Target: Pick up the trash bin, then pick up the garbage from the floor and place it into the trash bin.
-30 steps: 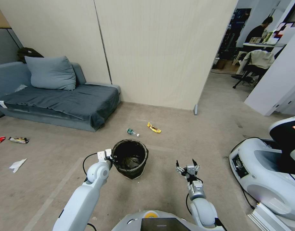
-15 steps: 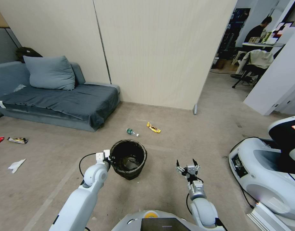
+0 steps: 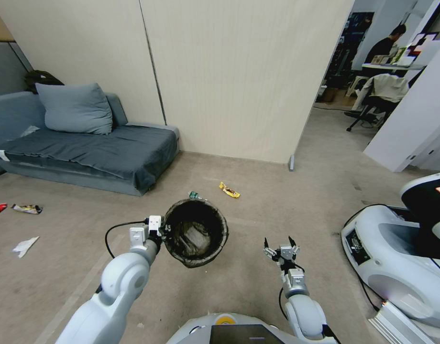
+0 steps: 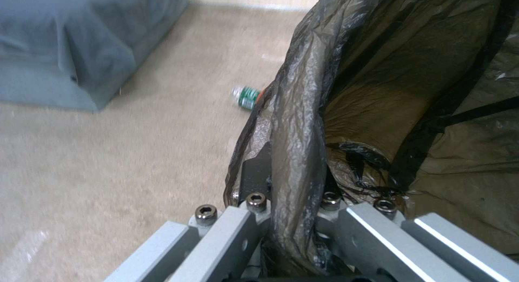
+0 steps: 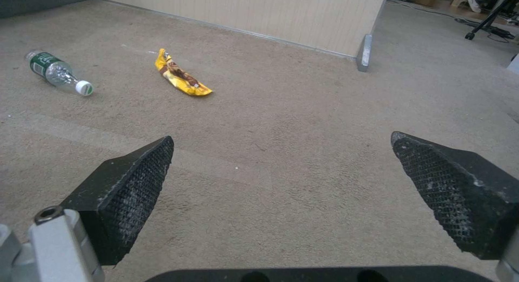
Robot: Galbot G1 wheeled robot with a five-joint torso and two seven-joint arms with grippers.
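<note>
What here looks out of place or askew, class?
The trash bin tilts, clamped at its rim by the left gripper. Litter lies on the carpet: a plastic bottle, a yellow wrapper and crumpled paper.

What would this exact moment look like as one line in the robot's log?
left end effector: shut on trash bin rim | right end effector: open, over carpet | yellow wrapper, bottle: on floor

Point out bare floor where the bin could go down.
Open carpet lies between the trash bin, held at its rim by the left gripper, and the open right gripper. Crowded beyond: bottle, yellow wrapper.
</note>
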